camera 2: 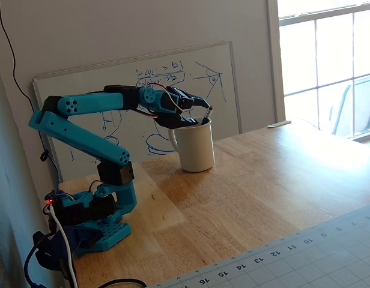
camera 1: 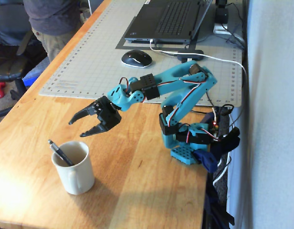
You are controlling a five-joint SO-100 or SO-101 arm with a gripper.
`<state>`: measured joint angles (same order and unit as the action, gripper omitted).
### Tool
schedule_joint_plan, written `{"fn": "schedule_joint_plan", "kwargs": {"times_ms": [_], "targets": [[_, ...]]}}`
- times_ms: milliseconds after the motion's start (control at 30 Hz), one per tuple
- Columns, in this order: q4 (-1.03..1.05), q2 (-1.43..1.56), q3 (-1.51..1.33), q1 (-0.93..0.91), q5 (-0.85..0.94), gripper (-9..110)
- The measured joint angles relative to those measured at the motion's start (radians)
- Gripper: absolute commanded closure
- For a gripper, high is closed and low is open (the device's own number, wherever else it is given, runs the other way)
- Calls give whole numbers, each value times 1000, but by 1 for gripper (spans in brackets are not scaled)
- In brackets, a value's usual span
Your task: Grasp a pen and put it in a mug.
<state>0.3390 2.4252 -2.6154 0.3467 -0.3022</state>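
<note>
Now my fingers [camera 1: 82, 126] hang spread wide and empty above the desk [camera 1: 137, 181], clear of the mug [camera 1: 73, 167], where the pen [camera 1: 58, 153] leans against the rim, tip poking out.

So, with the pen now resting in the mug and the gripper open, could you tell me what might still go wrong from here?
1. The pen leans on the rim of the mug with its top sticking out, so a knock might tip it out.
2. The open gripper hangs near the mug; swinging low, it could clip the pen or mug.
3. The mug stands near the edge of the table; a bump might push it toward that edge.
</note>
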Motion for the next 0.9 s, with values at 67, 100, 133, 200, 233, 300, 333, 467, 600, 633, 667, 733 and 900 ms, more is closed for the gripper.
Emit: {"fn": "schedule_joint_plan", "kwargs": {"times_ms": [67,100,133,200,233,300,333,467,600,633,667,733,900], "targets": [[104,40,0,-34,81,86],[152,64,0,-52,114,88],[202,94,0,-71,141,89],[296,166,0,-109,193,92],[342,206,0,-129,213,93],[428,293,0,-167,247,94],[463,331,0,-186,258,94],[624,454,0,-247,301,94],[782,535,0,-295,333,94],[815,561,-3,-304,337,94],[847,595,-14,-313,342,94],[899,649,-34,-333,347,94],[977,767,-129,-365,347,94]]}}
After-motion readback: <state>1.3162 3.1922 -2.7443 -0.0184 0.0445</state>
